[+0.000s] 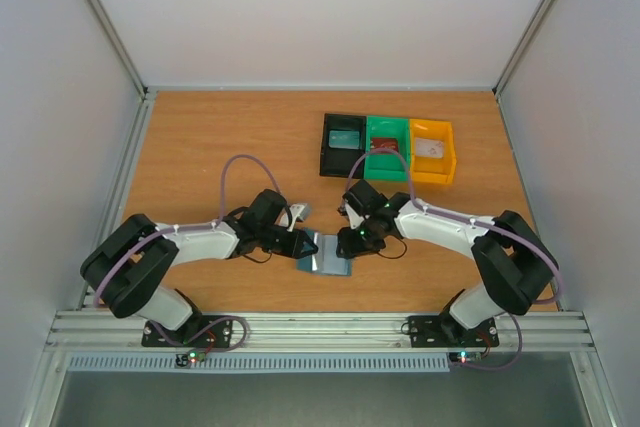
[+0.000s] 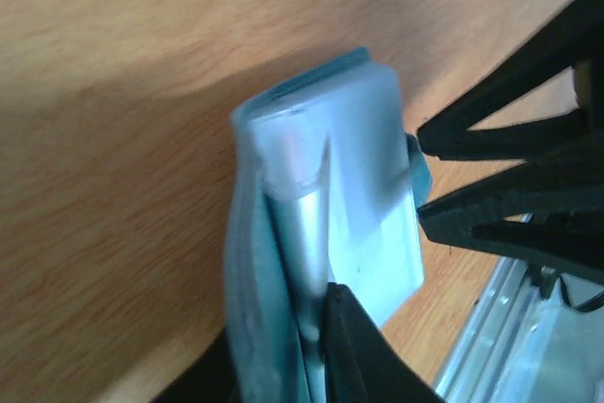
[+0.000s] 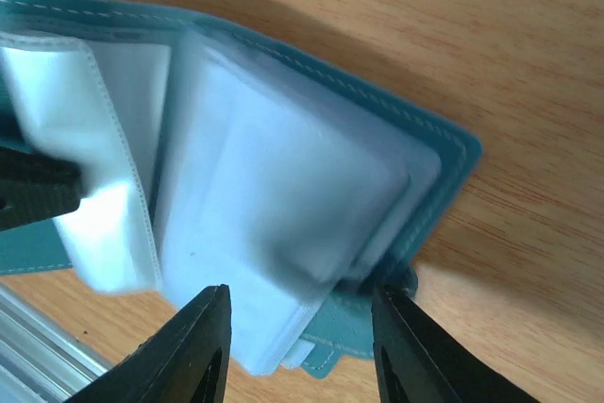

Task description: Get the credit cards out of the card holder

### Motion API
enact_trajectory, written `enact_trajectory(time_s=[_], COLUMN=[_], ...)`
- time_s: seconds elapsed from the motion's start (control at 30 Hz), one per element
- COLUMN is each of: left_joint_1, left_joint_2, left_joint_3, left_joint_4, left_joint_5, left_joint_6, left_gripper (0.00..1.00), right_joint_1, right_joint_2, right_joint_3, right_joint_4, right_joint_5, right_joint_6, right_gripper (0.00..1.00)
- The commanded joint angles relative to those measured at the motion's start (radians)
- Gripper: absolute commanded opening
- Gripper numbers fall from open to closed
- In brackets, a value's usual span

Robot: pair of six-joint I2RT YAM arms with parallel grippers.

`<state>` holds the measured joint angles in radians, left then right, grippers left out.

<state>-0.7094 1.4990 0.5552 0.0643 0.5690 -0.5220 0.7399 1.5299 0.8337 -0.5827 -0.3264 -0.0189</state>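
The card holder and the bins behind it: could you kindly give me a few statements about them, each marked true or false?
1. The soft blue-grey bifold card holder sits between the left gripper and the right gripper. True.
2. The card holder is folded shut. False: it is open, with its pale clear sleeves showing.
3. The yellow plastic bin stands between the other two bins. False: the green plastic bin is in the middle, with the black plastic bin on its left.
4. A red card lies in the green plastic bin. True.
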Motion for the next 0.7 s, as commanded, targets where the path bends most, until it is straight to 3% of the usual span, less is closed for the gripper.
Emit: enact_trajectory(time_s=[0.0, 0.03, 0.17, 0.33, 0.47, 0.67], left_joint_1=[-0.006, -0.007, -0.007, -0.007, 0.006, 0.045], left_joint_2=[-0.007, -0.016, -0.061, -0.204, -0.348, -0.516], left_joint_3=[0.001, -0.003, -0.029, -0.095, -0.104, -0.059], left_joint_4=[0.034, 0.036, 0.047, 0.161, 0.194, 0.386], left_joint_5=[-0.022, -0.027, -0.036, 0.095, 0.162, 0.224], left_joint_6=[0.006, 0.003, 0.0, 0.047, 0.101, 0.228], left_gripper=[0.07, 0.01, 0.0, 0.0, 0.0, 0.0], right_joint_1=[0.007, 0.006, -0.013, -0.078, -0.15, -0.238], right_joint_2=[-0.056, -0.069, -0.149, -0.31, -0.522, -0.782], right_joint_3=[0.008, 0.007, -0.008, -0.06, -0.105, -0.108], right_joint_4=[0.001, -0.01, -0.039, -0.03, 0.021, 0.15], right_joint_5=[0.013, 0.025, 0.067, 0.023, -0.077, -0.296], right_joint_6=[-0.007, -0.01, -0.019, -0.06, -0.109, -0.166], right_gripper=[0.42, 0.42, 0.43, 0.44, 0.52, 0.59])
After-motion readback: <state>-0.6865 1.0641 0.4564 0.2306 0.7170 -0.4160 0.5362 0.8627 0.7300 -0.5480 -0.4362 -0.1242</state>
